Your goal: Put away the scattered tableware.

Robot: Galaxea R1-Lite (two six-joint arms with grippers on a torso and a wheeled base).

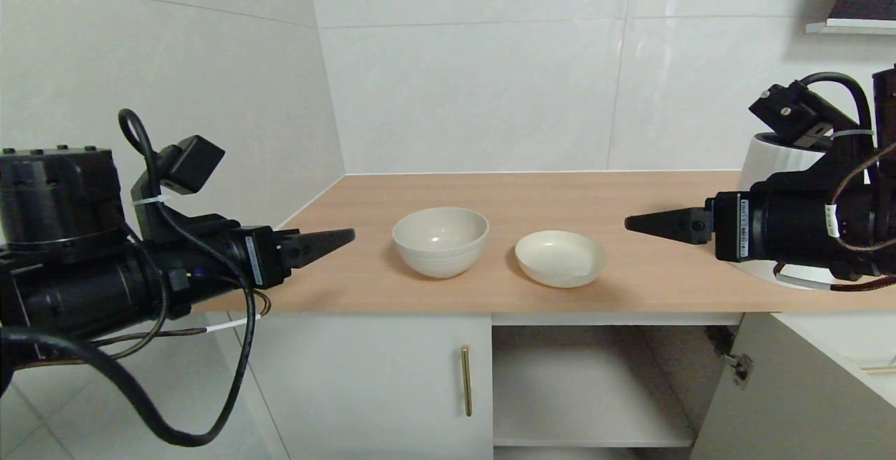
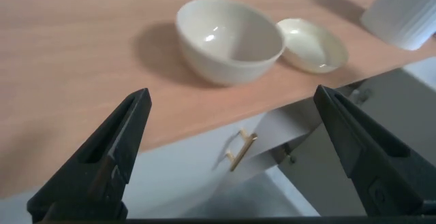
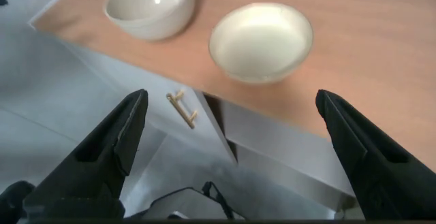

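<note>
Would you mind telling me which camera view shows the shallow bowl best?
The right wrist view: the shallow bowl lies whole, seen from above into its hollow. The head view shows it whole but from the side; in the left wrist view the deep bowl covers part of its rim.

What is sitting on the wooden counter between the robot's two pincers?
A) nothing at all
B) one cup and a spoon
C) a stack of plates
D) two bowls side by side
D: a deeper bowl and a shallower bowl stand upright, side by side with a gap between them, on the counter.
</note>
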